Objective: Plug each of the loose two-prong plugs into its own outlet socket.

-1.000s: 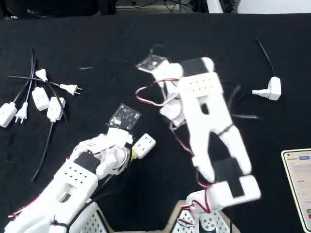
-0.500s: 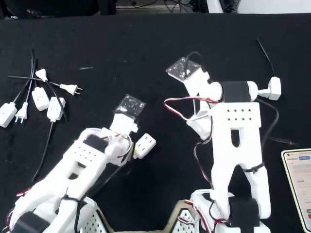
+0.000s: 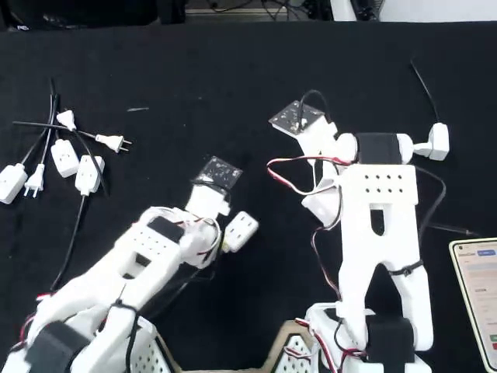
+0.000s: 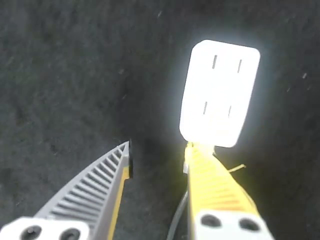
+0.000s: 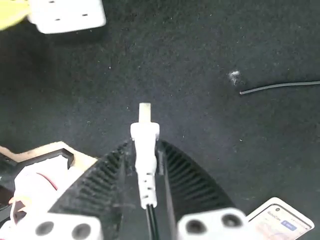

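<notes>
Low over the black table (image 3: 140,70), left gripper (image 4: 157,147) points down, open w/ one tip against outlet socket (image 4: 219,92); right gripper (image 5: 145,146) clamps a plug (image 5: 144,125).

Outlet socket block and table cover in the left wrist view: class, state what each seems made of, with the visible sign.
Outlet socket block: likely hard white plastic, smooth; even faces, crisp moulded slots. Table cover: probably black felt-like cloth, matte; fuzzy grain, lint specks.
</notes>
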You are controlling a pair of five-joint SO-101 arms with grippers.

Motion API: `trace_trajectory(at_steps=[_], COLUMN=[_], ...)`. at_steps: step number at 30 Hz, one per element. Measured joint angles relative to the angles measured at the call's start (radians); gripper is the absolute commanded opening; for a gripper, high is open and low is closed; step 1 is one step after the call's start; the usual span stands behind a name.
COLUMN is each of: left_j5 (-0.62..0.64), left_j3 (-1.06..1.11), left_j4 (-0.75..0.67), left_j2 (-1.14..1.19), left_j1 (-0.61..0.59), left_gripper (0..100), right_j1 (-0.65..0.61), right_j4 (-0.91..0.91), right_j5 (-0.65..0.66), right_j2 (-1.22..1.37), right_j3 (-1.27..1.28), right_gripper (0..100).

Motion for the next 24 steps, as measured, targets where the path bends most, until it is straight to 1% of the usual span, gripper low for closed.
trace_trajectory(at_steps=[4, 7, 13, 20, 24], left_j5=[0.011, 0.014, 0.017, 0.018, 0.018], left_j3=[-0.094, -0.172, -0.296, -0.377, -0.376], left_j4=[-0.012, -0.017, -0.018, -0.020, -0.003], left_j2=[0.132, 0.216, 0.328, 0.353, 0.330], left_j1=[0.000, 0.000, 0.009, 0.032, 0.052], left_gripper=[19, 19, 18, 18, 18], right_j1=[0.008, 0.008, 0.008, 0.008, 0.008], right_j4=[0.000, -0.015, -0.166, -0.362, -0.396], right_j5=[0.000, 0.025, 0.037, 0.037, 0.071], right_j2=[0.000, 0.000, 0.000, 0.000, 0.003], right_j3=[0.037, 0.087, 0.226, 0.252, 0.252], right_gripper=[1.0, 1.0, 1.0, 1.0, 1.0])
